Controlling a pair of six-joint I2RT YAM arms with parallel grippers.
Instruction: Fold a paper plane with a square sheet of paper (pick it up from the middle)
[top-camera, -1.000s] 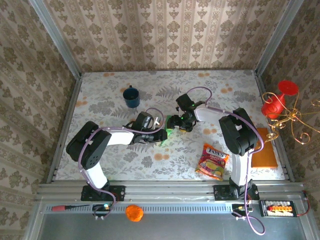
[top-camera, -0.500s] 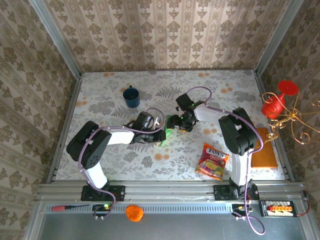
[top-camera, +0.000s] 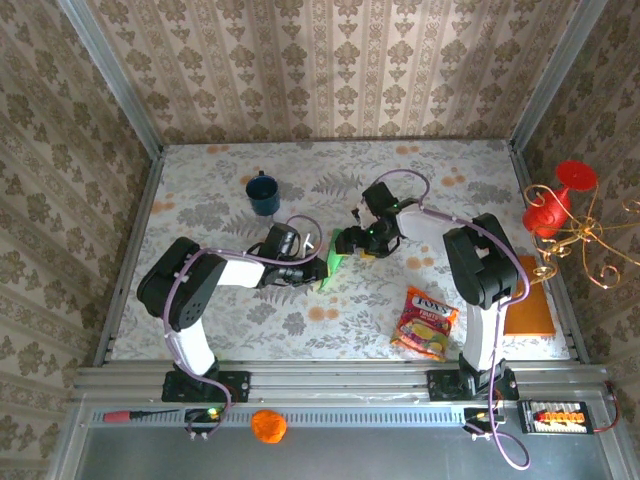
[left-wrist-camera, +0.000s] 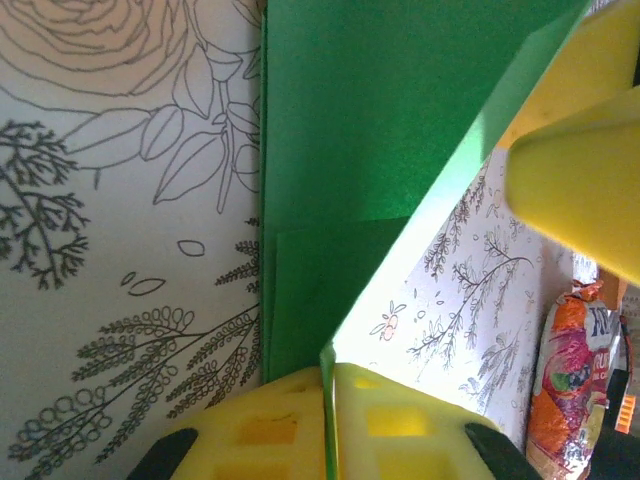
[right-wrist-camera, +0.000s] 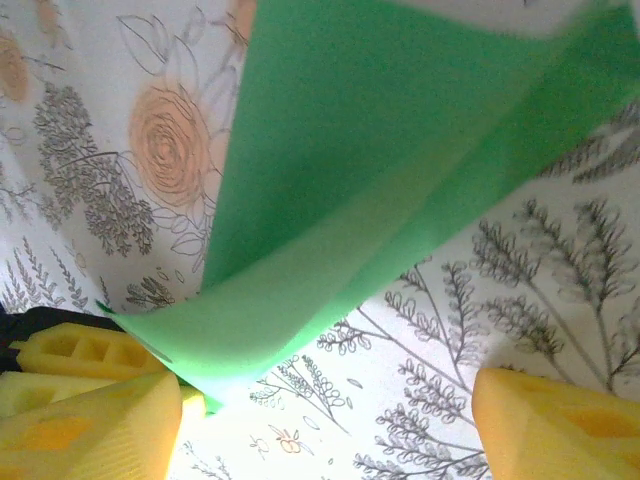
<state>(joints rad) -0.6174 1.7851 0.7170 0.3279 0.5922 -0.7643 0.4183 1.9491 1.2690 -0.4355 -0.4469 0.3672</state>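
The bright-green sheet of paper (top-camera: 335, 263) lies mid-table, partly folded, with one flap raised off the floral cloth. My left gripper (top-camera: 318, 270) is shut on the flap's lower edge. In the left wrist view its yellow fingers (left-wrist-camera: 250, 430) pinch the thin green edge (left-wrist-camera: 330, 400), and folded layers (left-wrist-camera: 340, 170) spread out above. My right gripper (top-camera: 352, 242) hovers at the paper's far side and is open. In the right wrist view its fingers (right-wrist-camera: 560, 430) stand wide apart over the cloth, and the green flap (right-wrist-camera: 380, 200) slopes above them, not gripped.
A blue mug (top-camera: 263, 194) stands behind the left arm. A colourful snack packet (top-camera: 427, 322) lies front right, also at the left wrist view's edge (left-wrist-camera: 565, 380). An orange-brown board (top-camera: 527, 300) lies by the right wall under a red and gold ornament (top-camera: 556, 205).
The right gripper has barely moved and is still open at the paper. More of the green flap now shows, held by the left gripper, which has shifted a little left.
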